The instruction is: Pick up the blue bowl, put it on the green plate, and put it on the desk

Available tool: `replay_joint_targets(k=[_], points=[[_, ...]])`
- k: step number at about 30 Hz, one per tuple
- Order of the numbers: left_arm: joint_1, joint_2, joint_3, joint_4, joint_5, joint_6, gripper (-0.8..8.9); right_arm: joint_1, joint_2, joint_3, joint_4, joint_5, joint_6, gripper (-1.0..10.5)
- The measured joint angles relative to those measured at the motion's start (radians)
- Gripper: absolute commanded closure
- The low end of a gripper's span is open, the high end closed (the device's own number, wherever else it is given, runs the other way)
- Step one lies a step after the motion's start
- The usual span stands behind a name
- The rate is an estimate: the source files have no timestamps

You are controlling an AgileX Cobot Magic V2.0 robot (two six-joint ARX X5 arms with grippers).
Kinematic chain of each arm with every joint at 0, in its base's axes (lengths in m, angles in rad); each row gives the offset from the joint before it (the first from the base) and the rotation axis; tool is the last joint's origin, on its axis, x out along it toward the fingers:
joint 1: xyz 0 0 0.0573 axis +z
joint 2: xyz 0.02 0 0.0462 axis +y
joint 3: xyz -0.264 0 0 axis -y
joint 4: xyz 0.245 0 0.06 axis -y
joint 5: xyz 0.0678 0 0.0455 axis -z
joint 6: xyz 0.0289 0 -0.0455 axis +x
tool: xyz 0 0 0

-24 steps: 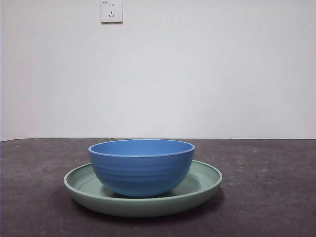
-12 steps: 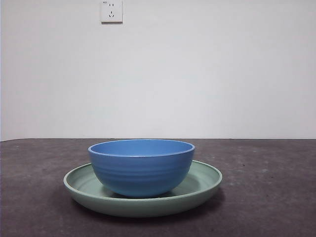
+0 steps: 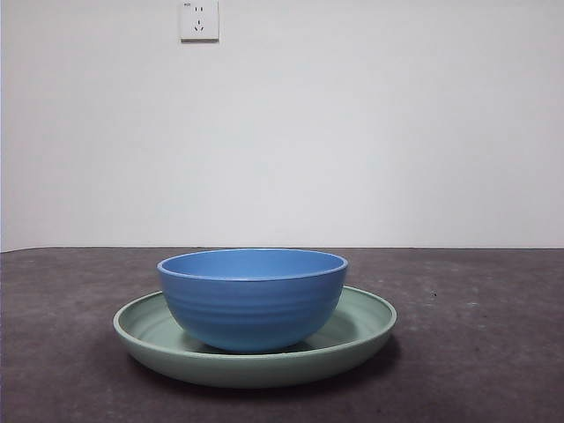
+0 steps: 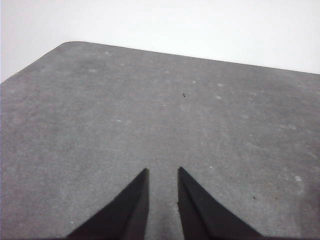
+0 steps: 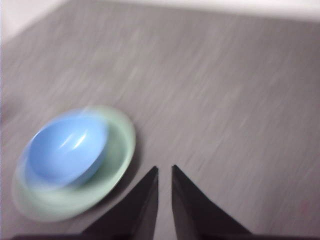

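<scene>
Sitting upright inside the wide, glossy mint-green plate (image 3: 361, 330) was the ridged, round blue bowl (image 3: 253, 300), both on the dark speckled desk (image 3: 476, 352); the right gripper (image 5: 164, 169) hung above, beside the plate, jaws slightly apart, holding nothing; the left gripper (image 4: 163, 171) hovered over bare desk, narrowly parted.

Behind my workspace a plain white wall (image 3: 352, 132) – one white wall socket (image 3: 199, 19) mounted high up on it, left of centre – nothing else I see.
</scene>
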Motion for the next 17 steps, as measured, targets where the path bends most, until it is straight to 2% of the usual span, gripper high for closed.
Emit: replay_joint_targets(k=[5,8,14,17], points=[[0.000,0.000,0.000,0.000,0.000,0.000,7.24,-0.087,-0.122,-0.292,0.407,0.011,0.000,9.1],[0.000,0.000,0.000,0.000,0.000,0.000,7.24,-0.114,-0.201,-0.425,0.551,0.079,-0.018,9.1],[0.000,0.000,0.000,0.000,0.000,0.000,7.24,-0.121,-0.323,-0.607,0.587,0.298,-0.032,9.1],[0.000,0.000,0.000,0.000,0.000,0.000,7.24,-0.122,-0.369,-0.656,0.584,0.367,-0.034,9.1]])
